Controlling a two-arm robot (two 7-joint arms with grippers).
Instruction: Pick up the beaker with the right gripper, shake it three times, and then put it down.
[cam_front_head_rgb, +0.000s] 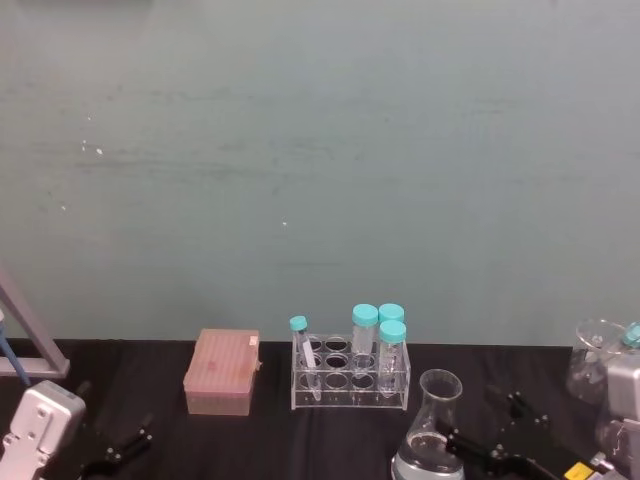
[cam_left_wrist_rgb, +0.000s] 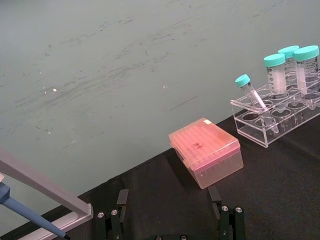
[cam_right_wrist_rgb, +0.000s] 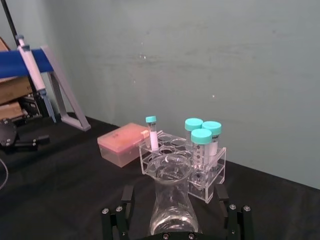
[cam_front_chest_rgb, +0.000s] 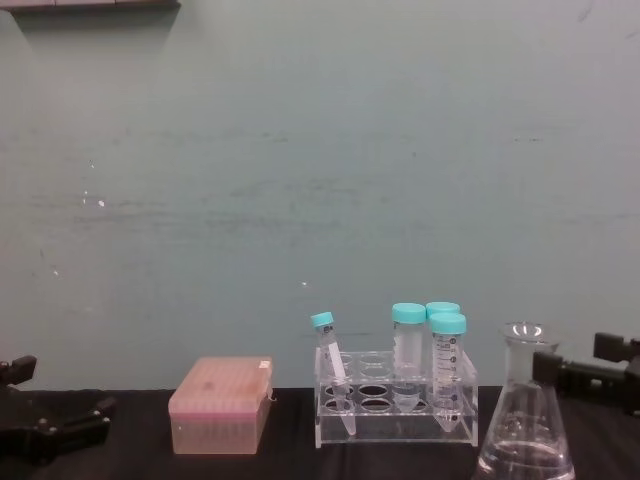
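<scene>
The beaker (cam_front_head_rgb: 430, 432) is a clear conical flask with a little liquid, standing on the black table in front of the tube rack. It also shows in the chest view (cam_front_chest_rgb: 525, 425) and the right wrist view (cam_right_wrist_rgb: 170, 200). My right gripper (cam_front_head_rgb: 492, 428) is held above the table just to the right of it. That gripper (cam_right_wrist_rgb: 174, 192) is open, one finger on each side of the flask's line and neither clamping it. From the chest, the right gripper (cam_front_chest_rgb: 580, 358) reaches in at neck height. My left gripper (cam_left_wrist_rgb: 169, 197) rests open at the table's front left (cam_front_head_rgb: 120, 445).
A clear rack (cam_front_head_rgb: 350, 378) with teal-capped tubes stands behind the beaker. A pink tip box (cam_front_head_rgb: 222, 372) lies to its left. A pipette stand (cam_front_head_rgb: 25, 345) is at the far left, and other glassware (cam_front_head_rgb: 598, 360) at the far right. A teal wall runs close behind.
</scene>
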